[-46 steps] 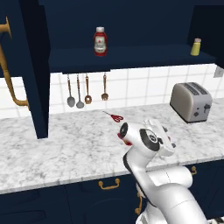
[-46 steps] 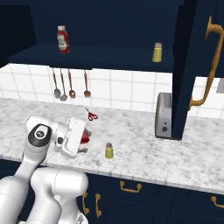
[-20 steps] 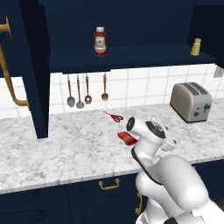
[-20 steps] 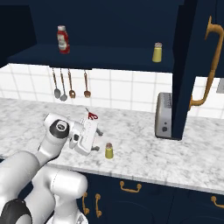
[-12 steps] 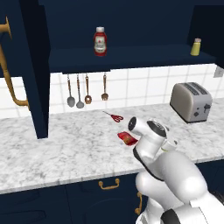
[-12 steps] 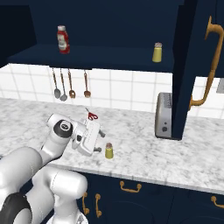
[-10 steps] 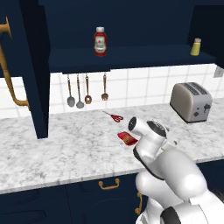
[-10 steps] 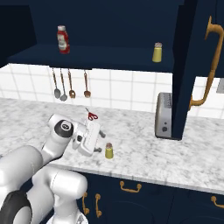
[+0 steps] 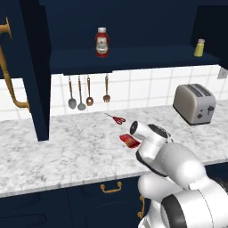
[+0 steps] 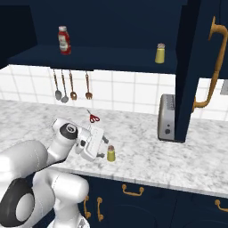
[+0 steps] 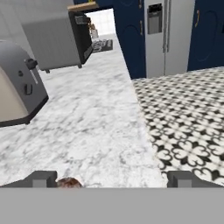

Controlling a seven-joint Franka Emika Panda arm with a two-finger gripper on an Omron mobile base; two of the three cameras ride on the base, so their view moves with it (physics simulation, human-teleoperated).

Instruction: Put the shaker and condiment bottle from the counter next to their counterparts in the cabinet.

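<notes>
The shaker (image 10: 111,153), a small dull yellow cylinder with a pale cap, stands upright near the counter's front edge. My gripper (image 10: 103,148) is level with it and just to its left, open, with its fingers pointing at it. In the hand view the shaker's cap (image 11: 69,182) peeks up close to the left fingertip of the gripper (image 11: 113,179). The condiment bottle (image 9: 129,140) lies flat and red beside my arm. On the shelf of the cabinet (image 9: 133,58) stand the counterparts: a ketchup bottle (image 9: 102,42) and a bright yellow shaker (image 9: 199,47).
A toaster (image 9: 193,103) stands at the counter's right by the wall. Red-handled scissors (image 9: 116,119) lie behind the condiment bottle. Utensils (image 9: 81,92) hang under the shelf. An open cabinet door (image 10: 191,67) with a brass handle hangs over the toaster.
My hand has shifted a little to the right, closer to the shaker on the counter. The jaws have stayed open, and nothing else has moved.
</notes>
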